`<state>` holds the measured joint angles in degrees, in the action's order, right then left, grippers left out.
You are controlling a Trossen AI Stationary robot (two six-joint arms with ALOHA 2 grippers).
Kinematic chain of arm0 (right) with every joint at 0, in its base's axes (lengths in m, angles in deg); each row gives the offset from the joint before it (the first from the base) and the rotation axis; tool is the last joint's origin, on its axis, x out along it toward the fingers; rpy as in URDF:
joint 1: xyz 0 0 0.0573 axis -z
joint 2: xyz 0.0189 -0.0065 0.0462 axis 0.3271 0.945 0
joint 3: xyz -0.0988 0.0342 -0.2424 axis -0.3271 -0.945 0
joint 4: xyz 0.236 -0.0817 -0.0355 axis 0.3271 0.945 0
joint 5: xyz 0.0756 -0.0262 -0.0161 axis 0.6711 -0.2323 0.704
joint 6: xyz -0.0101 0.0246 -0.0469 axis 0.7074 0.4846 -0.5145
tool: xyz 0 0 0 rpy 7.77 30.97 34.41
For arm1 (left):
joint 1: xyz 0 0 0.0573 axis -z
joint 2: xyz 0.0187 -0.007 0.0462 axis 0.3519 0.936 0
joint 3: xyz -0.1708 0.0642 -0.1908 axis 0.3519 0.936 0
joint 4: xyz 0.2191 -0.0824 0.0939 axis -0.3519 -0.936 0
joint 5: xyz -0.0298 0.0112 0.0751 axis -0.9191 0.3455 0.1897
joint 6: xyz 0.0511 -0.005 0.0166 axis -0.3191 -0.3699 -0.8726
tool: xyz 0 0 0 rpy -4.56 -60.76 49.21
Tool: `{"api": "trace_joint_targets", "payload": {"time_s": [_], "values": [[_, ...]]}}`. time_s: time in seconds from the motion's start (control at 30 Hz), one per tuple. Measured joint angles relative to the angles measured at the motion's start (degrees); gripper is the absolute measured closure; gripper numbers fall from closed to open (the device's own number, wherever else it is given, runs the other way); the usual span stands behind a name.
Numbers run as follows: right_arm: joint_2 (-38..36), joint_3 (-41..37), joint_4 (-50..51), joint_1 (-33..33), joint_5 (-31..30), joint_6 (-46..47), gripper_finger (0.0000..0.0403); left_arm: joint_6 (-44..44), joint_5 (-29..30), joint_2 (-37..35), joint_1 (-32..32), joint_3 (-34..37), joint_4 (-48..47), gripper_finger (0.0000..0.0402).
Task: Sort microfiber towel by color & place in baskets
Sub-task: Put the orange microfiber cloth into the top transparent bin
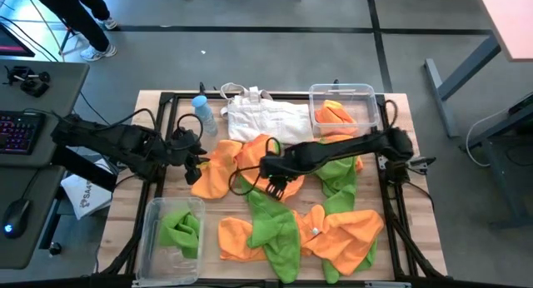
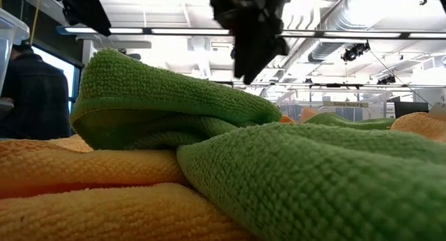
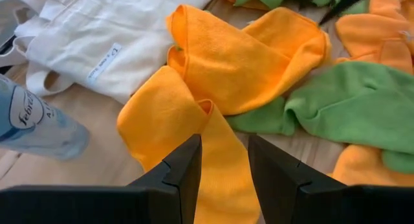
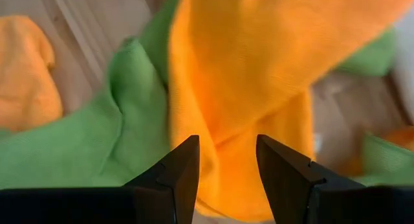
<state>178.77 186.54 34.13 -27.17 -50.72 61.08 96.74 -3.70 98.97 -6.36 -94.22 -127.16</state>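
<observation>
The right tool (image 1: 281, 186) hangs at centre frame in the high view, its two fingers spread and holding nothing. In its wrist view the gap between them lines up with a fold of an orange towel (image 4: 259, 75) that drapes over a green towel (image 4: 97, 133). Judging by that, the step in hand is a grasp on this orange piece. To do it well, the tool should drop straight onto the raised orange ridge and close only on orange, since green cloth lies just beside and under it and could come up too. A pinch on the high fold, not the flat part, should lift one layer clean.

The left tool (image 1: 196, 167) sits left of centre in the high view, also released, fingers apart over another orange towel (image 3: 226, 62) that lies beside the white bag (image 1: 266, 117) and the bottle (image 1: 204, 115). The two arms are near each other, so lifting one at a time looks safer.

Outward from there, the pile of orange and green towels covers the middle and lower right of the surface (image 1: 420, 230). One bin (image 1: 343, 90) at upper right of the high view already holds orange cloth; the other bin (image 1: 154, 217) at lower left holds green. So orange likely goes upper right, a short carry for the right arm, provided the cloth clears the bin wall before release.
</observation>
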Motion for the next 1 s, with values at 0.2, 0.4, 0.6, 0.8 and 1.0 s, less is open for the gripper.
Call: {"api": "trace_joint_targets", "payload": {"time_s": [0.2,0.4,0.6,0.8,1.0], "values": [[6.89,4.71,-0.02,-0.98,0.12,0.05,0.0254,-2.27,-0.06,-0.21,0.00,0.00,0.03,0.0287],[12.43,5.09,-0.30,-1.07,-0.07,2.77,0.0254,-6.09,-0.07,-0.20,0.02,0.00,0.02,0.0287],[17.72,5.09,-1.46,-1.25,2.43,4.59,0.0254,-7.43,-0.48,-0.21,0.02,0.00,0.01,0.0287],[20.50,5.47,-1.82,-1.45,3.34,6.70,0.0268,-7.43,-1.74,-0.21,0.02,0.00,-0.10,0.0287],[18.33,4.97,-1.69,-1.47,3.85,6.48,0.0388,-7.43,-4.75,-0.21,0.02,0.00,-0.07,0.0287]]}}
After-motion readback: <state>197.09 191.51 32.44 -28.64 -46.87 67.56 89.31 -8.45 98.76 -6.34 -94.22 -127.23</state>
